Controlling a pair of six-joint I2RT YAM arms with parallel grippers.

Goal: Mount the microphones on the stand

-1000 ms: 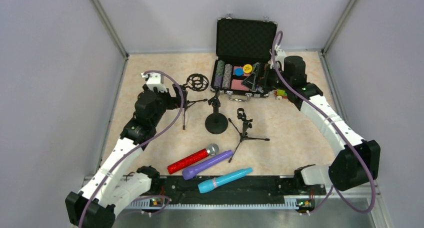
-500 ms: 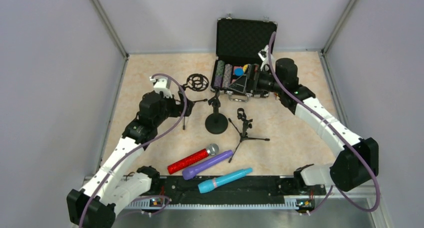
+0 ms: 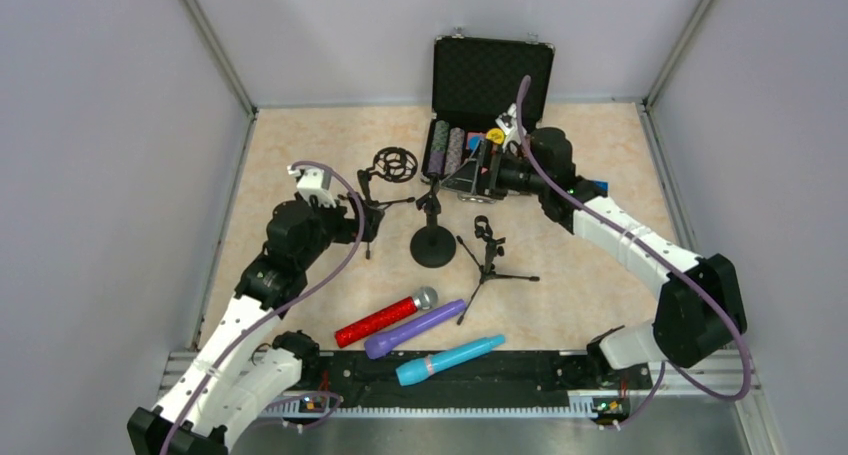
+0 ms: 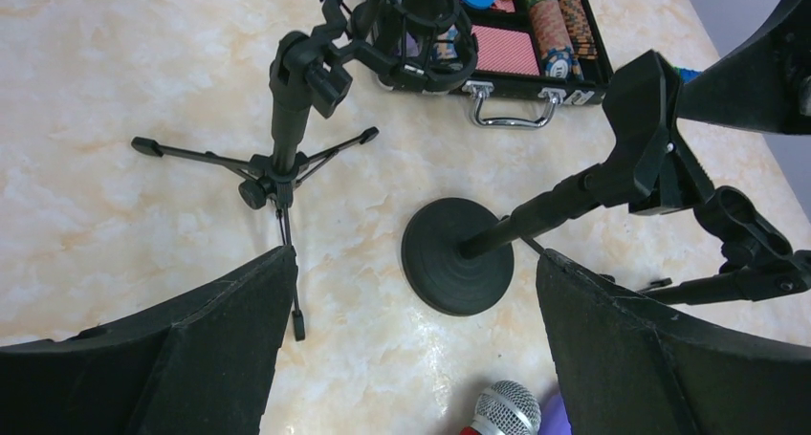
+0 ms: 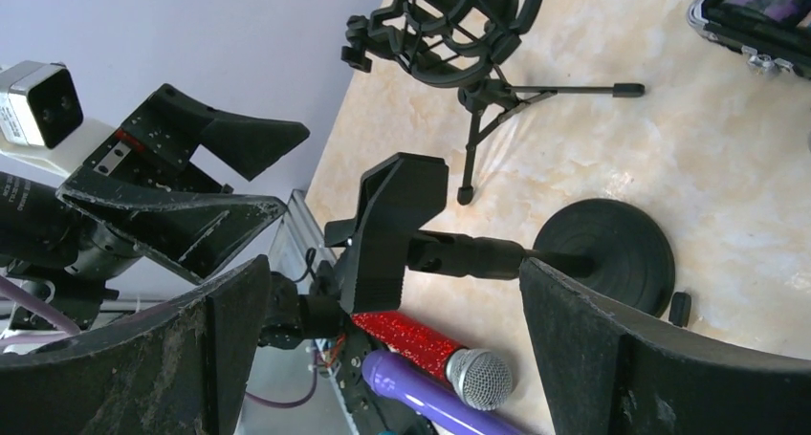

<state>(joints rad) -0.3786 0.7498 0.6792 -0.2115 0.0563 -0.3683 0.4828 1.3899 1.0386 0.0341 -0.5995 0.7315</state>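
Over the last second the right gripper (image 3: 466, 172) had slid left along the front of the open case (image 3: 490, 75), and the left gripper (image 3: 366, 218) had drawn back slightly toward the near side. Both had their jaws spread wide, holding nothing. The red microphone (image 3: 385, 317), purple microphone (image 3: 415, 328) and turquoise microphone (image 3: 450, 359) lay unmoved by the near rail (image 3: 520, 370), well apart from both grippers. The shock-mount tripod (image 3: 375, 200), round-base stand (image 3: 433, 245) and small tripod (image 3: 490, 260) crowded the middle, leaving bare table (image 3: 600, 295) to the right.

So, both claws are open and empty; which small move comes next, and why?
Probably bring the right claw left and down to the top of the round-base stand: it hangs open by the stands, all three microphones lie unheld, the red one leftmost.
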